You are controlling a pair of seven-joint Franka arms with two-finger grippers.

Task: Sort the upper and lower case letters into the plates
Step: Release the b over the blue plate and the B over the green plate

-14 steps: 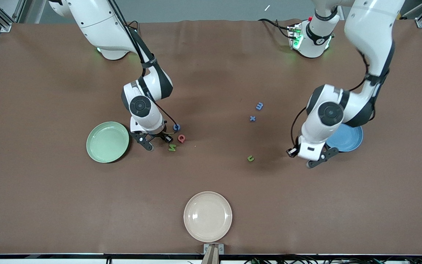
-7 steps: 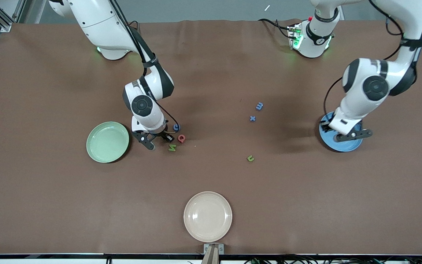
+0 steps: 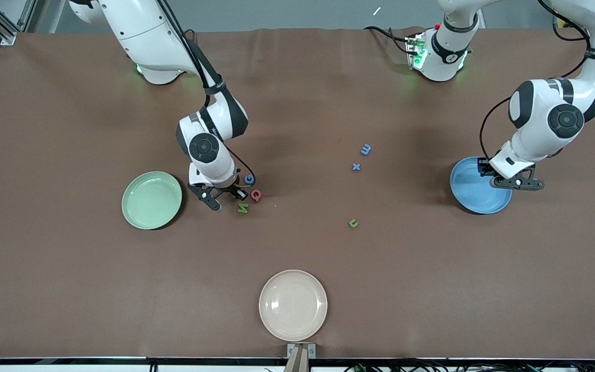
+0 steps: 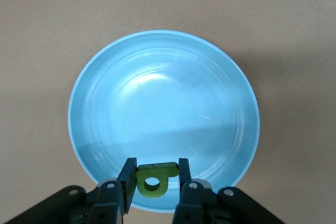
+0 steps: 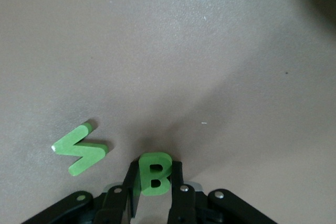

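My right gripper (image 3: 226, 199) is low at the table beside the pale green plate (image 3: 152, 200), shut on the green B (image 5: 154, 174). The green N (image 3: 243, 208) lies just beside it and also shows in the right wrist view (image 5: 80, 149). The pink Q (image 3: 256, 195) and blue G (image 3: 249, 179) lie close by. My left gripper (image 3: 517, 182) is over the bright blue plate (image 3: 475, 194), shut on a green lowercase letter with a round hole (image 4: 153, 178). The blue plate (image 4: 163, 103) holds nothing. Blue m (image 3: 365, 150), blue x (image 3: 356, 167) and another green lowercase letter (image 3: 353, 223) lie mid-table.
A cream-beige plate (image 3: 293, 305) sits near the table edge closest to the front camera. The brown table cover (image 3: 70, 284) is bare around it.
My left arm swung with its green letter from beside the blue plate to over it. My right gripper stayed at the letter cluster, shifting only slightly.
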